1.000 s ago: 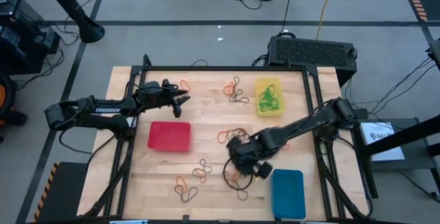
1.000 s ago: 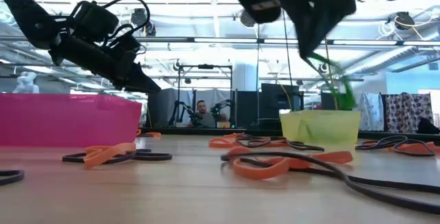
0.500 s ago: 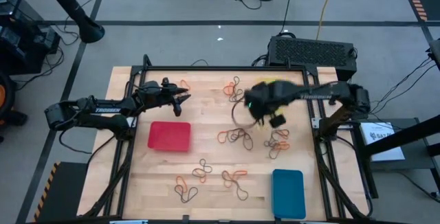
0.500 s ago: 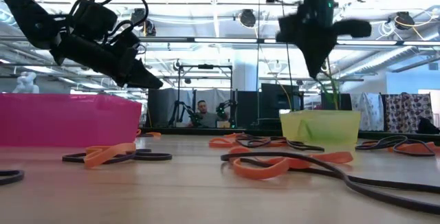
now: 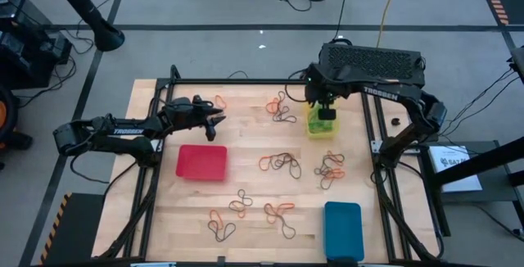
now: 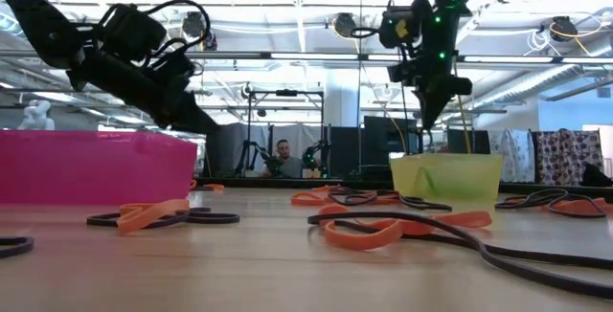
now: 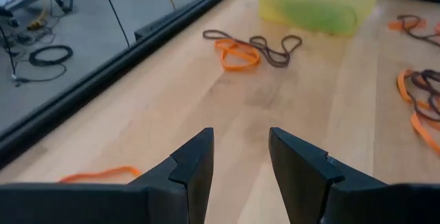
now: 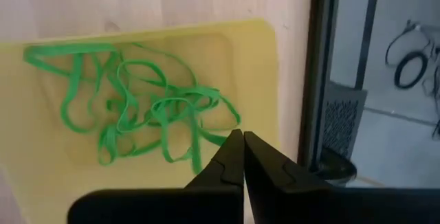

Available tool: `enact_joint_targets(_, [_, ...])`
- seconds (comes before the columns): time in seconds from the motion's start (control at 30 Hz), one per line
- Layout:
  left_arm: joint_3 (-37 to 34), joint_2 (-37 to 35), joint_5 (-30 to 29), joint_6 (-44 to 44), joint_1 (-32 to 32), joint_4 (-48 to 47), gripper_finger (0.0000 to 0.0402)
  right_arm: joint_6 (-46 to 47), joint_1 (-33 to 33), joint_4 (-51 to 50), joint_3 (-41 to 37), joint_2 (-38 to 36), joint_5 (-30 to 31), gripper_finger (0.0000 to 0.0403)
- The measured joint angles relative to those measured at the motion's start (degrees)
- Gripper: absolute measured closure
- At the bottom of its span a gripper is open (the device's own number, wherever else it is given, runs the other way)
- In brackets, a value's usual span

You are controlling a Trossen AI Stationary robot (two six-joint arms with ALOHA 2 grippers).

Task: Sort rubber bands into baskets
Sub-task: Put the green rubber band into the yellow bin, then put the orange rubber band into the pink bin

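The yellow basket (image 5: 318, 122) sits at the far right and holds several green rubber bands (image 8: 130, 107). My right gripper (image 8: 243, 136) hangs over the basket's far end, fingers shut on a green strand; it also shows in the high view (image 5: 325, 111) and the low view (image 6: 428, 121). My left gripper (image 7: 240, 138) stands open above bare wood at the far left (image 5: 219, 120), with nothing between its fingers. The red basket (image 5: 201, 162) lies near it, and the blue basket (image 5: 343, 230) lies at the near right. Loose orange and dark rubber bands (image 5: 281, 163) lie across the table. My right gripper pinches a green rubber band's upper strand (image 8: 214, 137) between its two fingertips. The fingers point steeply down from above. The band hangs below them into the yellow basket, among the other green bands. Whether its lower end rests on that pile I cannot tell.
Clusters of bands lie at the far middle (image 5: 282, 107), the right (image 5: 331, 169) and the near middle (image 5: 278, 211). A black frame rail (image 5: 270, 81) runs round the table, and a dark grilled box (image 5: 372, 61) stands behind the far right corner.
My right gripper has swung from beside the blue basket toward the table's far edge and now hangs over the yellow basket. It has rolled about on the way and stayed shut, with the green band trailing below it.
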Motion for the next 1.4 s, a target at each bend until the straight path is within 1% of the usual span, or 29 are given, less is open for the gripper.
enact_joint_targets(0.13, [0.0,0.0,-0.2,0.0,0.0,-0.5,0.0253,2.3,-0.9,-1.9,0.0,0.1,-0.2,0.0402])
enact_joint_targets(0.23, [0.0,0.0,-1.1,0.0,0.0,0.1,0.0253,2.8,-0.9,-2.0,0.0,0.1,-2.3,0.0402])
enact_joint_targets(0.47, [0.0,0.0,-3.6,2.0,0.0,3.2,0.0253,6.4,-0.9,-2.9,0.0,0.1,-5.2,0.0402])
enact_joint_targets(0.6, [0.0,0.0,-3.8,3.0,0.0,5.3,0.0253,8.5,-0.9,-3.0,0.0,0.1,-6.1,0.0400])
enact_joint_targets(0.73, [0.0,0.0,-3.8,3.1,0.0,5.5,0.0253,10.8,-0.9,-2.9,0.0,0.1,-6.1,0.0378])
enact_joint_targets(0.93, [0.0,0.0,-3.8,3.1,0.0,4.6,0.0253,10.7,-0.9,-2.3,0.0,0.1,-6.0,0.0327])
enact_joint_targets(1.07, [0.0,0.0,-3.8,3.1,0.0,3.3,0.0253,10.8,-0.9,-1.6,0.0,0.1,-5.8,0.0302])
enact_joint_targets(1.13, [0.0,0.0,-3.8,3.5,0.0,3.3,0.0253,14.7,-0.8,-2.4,0.0,0.1,-5.9,0.0295])
enact_joint_targets(1.27, [0.0,0.0,-2.6,5.0,0.0,4.7,0.0253,29.5,0.2,-5.8,0.0,0.1,-5.8,0.0291])
enact_joint_targets(1.33, [0.0,0.0,-0.7,5.1,-0.3,7.1,0.0253,31.5,2.3,-6.3,0.0,-0.1,-4.9,0.0291])
enact_joint_targets(1.4, [0.4,0.0,-0.5,6.6,-1.8,7.4,0.0253,32.2,5.6,-4.0,-0.5,-0.4,-2.4,0.0291])
